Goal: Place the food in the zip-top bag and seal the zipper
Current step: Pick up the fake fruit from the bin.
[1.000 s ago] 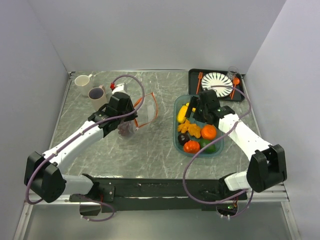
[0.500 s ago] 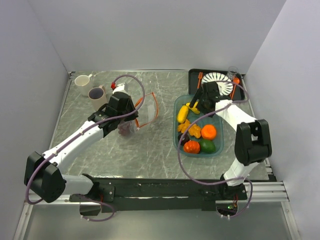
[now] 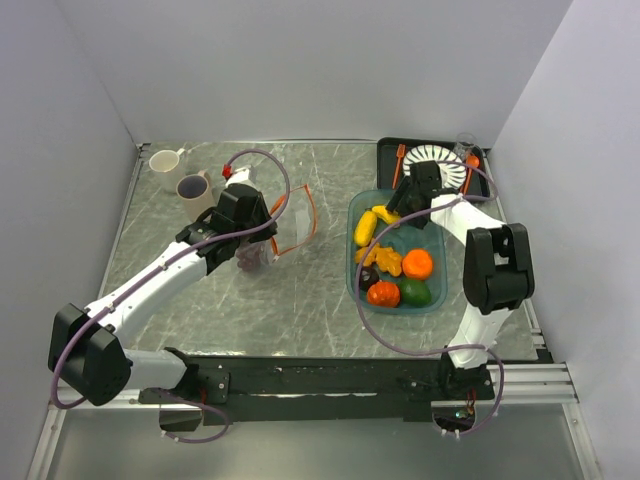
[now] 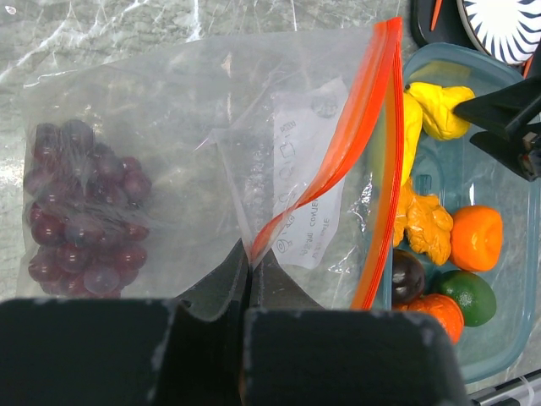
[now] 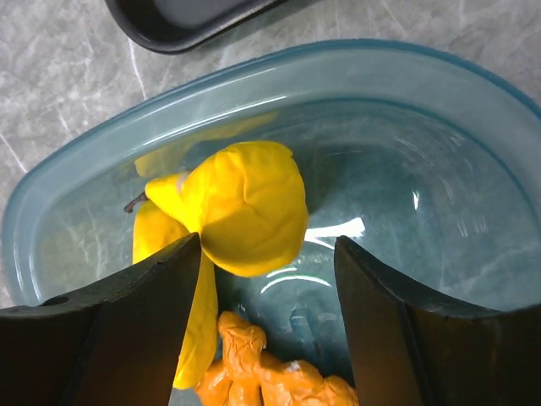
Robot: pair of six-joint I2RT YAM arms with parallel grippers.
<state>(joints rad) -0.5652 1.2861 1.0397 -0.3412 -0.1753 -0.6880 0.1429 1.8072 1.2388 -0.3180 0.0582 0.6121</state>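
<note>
The right gripper [image 5: 266, 245] hangs open inside a translucent teal tray [image 5: 68, 169]. Its dark fingers straddle a lumpy, glossy yellow fruit [image 5: 245, 207], one against it and the other clear. A black tray [image 5: 177, 21] lies beyond the fingertips. The left gripper [image 4: 247, 271] is pinched shut on the crinkly clear bag [image 4: 169, 110] beside its orange-red zipper [image 4: 376, 152]. Dark grapes [image 4: 80, 211] sit inside, left of its fingers. An orange [image 4: 475, 237] and a lime [image 4: 469, 296] lie to the right.

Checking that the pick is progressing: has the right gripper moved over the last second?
Yes. The right gripper shifted toward the teal tray's far end, nearer the black tray.
</note>
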